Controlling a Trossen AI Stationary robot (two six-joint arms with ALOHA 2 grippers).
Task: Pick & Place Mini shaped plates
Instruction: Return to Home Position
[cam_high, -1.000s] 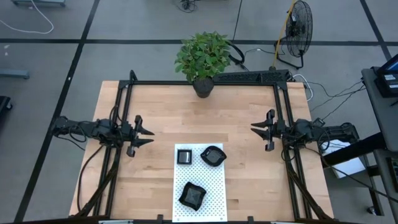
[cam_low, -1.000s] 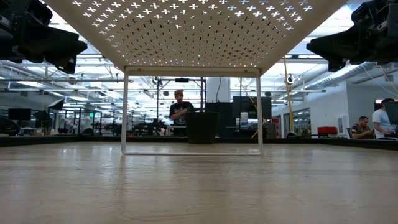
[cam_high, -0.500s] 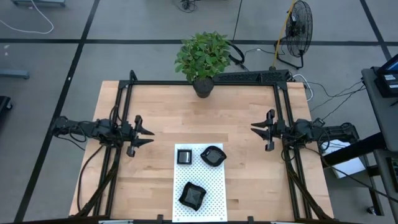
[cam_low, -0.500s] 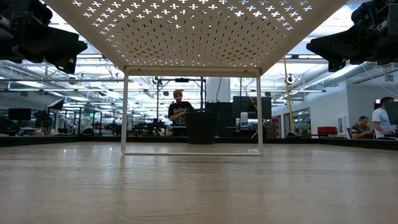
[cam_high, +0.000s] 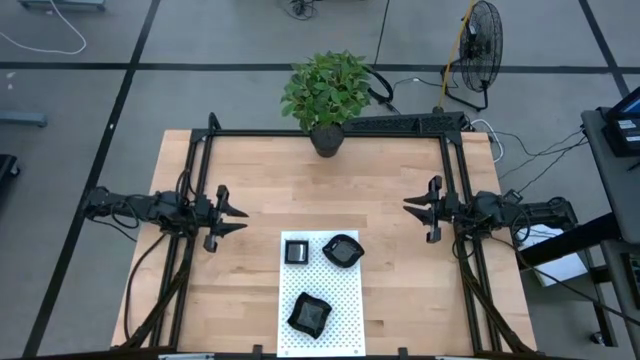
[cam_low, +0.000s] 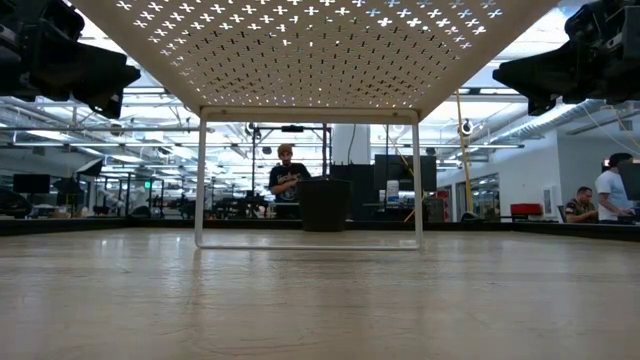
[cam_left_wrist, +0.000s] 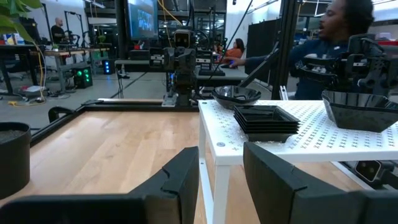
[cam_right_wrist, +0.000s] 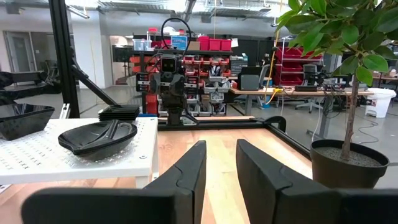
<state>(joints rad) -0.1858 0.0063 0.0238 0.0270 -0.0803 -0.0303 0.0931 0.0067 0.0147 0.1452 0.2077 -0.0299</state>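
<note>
Three groups of mini shaped plates rest on a white dotted stand (cam_high: 335, 300) near the table's near edge. A stack of square black plates (cam_high: 297, 251) sits beside a rounded plate (cam_high: 342, 250). An irregular plate (cam_high: 310, 313) lies nearer the near edge. In the left wrist view, the square stack (cam_left_wrist: 266, 119) lies between the rounded plate (cam_left_wrist: 235, 95) and the irregular one (cam_left_wrist: 364, 111). My left gripper (cam_high: 238, 214) hovers open to the stand's left. My right gripper (cam_high: 410, 205) hovers open to its right. In the right wrist view, the rounded plate (cam_right_wrist: 99, 138) is nearest.
A potted plant (cam_high: 326, 95) stands at the middle of the far edge. A black frame (cam_high: 330, 132) runs around the table. The stand rests on thin white legs (cam_low: 200, 180), with open room beneath its top. Bare wood lies between the stand and the plant. People show in the room beyond.
</note>
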